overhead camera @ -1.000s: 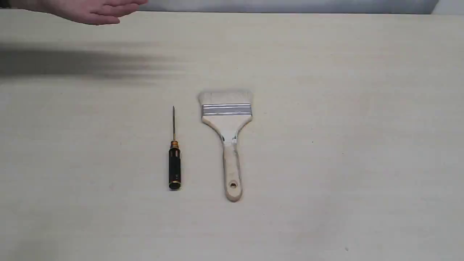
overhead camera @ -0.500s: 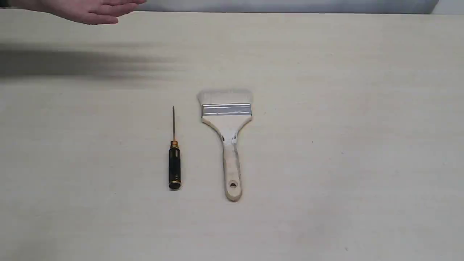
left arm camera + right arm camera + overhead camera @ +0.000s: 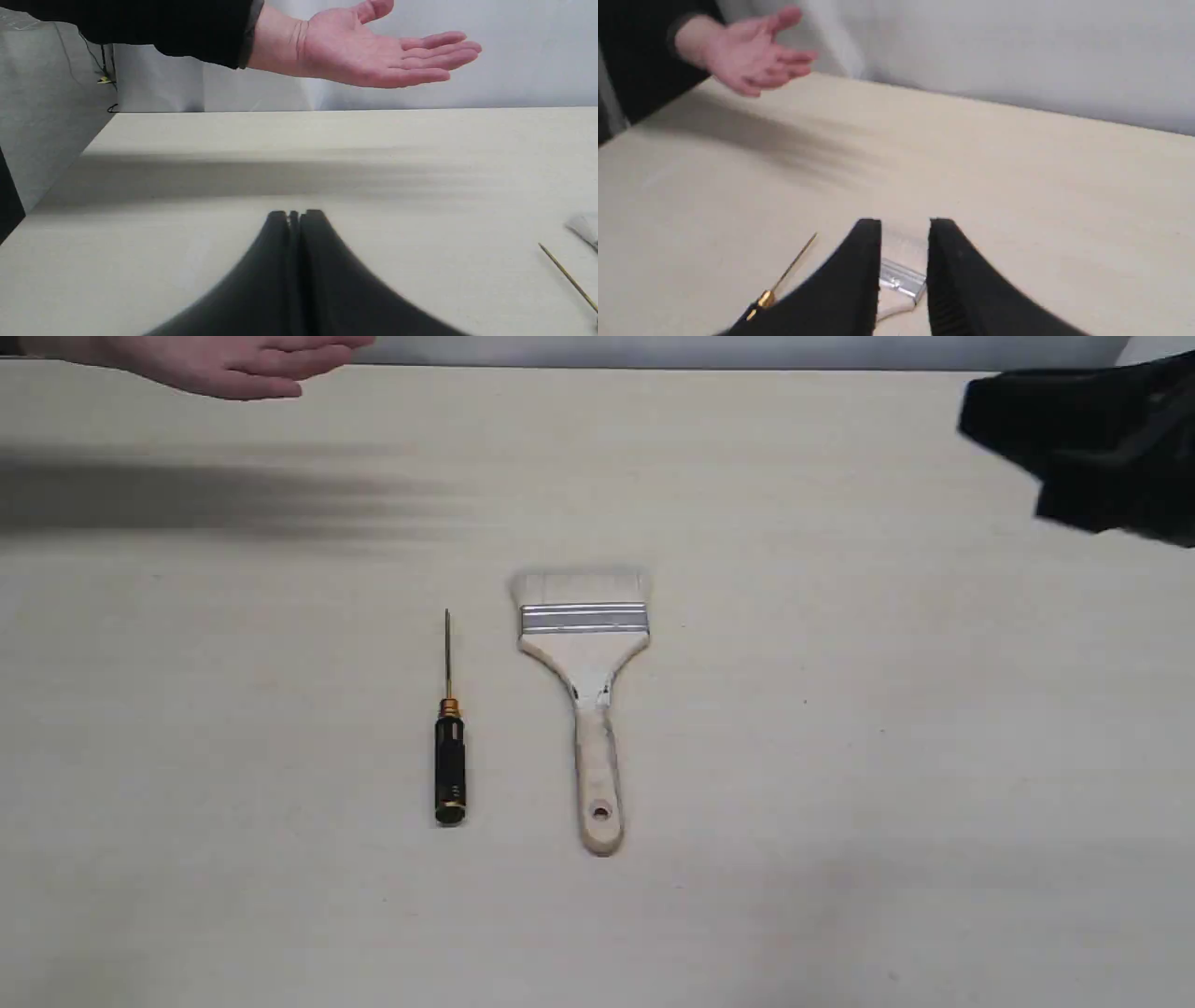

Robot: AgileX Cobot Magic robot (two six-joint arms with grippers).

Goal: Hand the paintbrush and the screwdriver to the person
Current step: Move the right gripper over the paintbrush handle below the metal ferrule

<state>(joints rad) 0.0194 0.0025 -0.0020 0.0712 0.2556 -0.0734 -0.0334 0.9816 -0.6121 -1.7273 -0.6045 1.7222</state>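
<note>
Approach step: my right gripper (image 3: 904,225) part-open, empty, aimed at paintbrush (image 3: 584,649); next, descend, clamp it. Left gripper (image 3: 294,214) closed, empty.

Exterior: high up, looking steeply down on table (image 3: 840,756), far edge at top. Left wrist: low, close to tabletop, facing level toward back wall (image 3: 514,70). Right wrist: higher, pitched down, facing far left. All three share hand (image 3: 224,369), screwdriver and brush (image 3: 583,644).
</note>
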